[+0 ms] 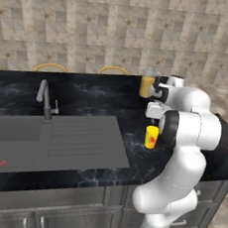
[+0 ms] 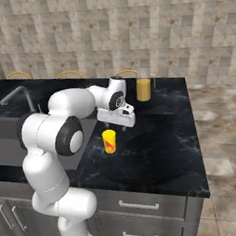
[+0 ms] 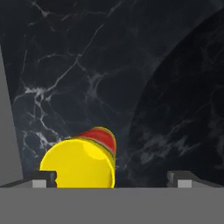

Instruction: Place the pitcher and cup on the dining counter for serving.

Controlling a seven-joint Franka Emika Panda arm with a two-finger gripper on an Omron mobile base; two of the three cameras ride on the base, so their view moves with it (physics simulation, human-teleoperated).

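Claw (image 3: pixel 111 178): fingers apart, hovering above the bench, nothing between them — yellow cup (image 3: pixel 83 161) under the left finger rather than centred in the hand view.
Cup: upright on the black stone bench (image 2: pixel 163 151), near the drainboard's (image 1: pixel 85 143) right edge; at 7 o'clock from the claw in the right base view.
Pitcher (image 2: pixel 143 89): standing at the bench's far edge, at 1 o'clock from the cup, well apart from it.
Step in hand: judged to be lining up on the cup.
Doing it well: shift sideways until the cup sits midway between the fingers, then descend straight — close low on the tapered wall, gently, to avoid tipping.
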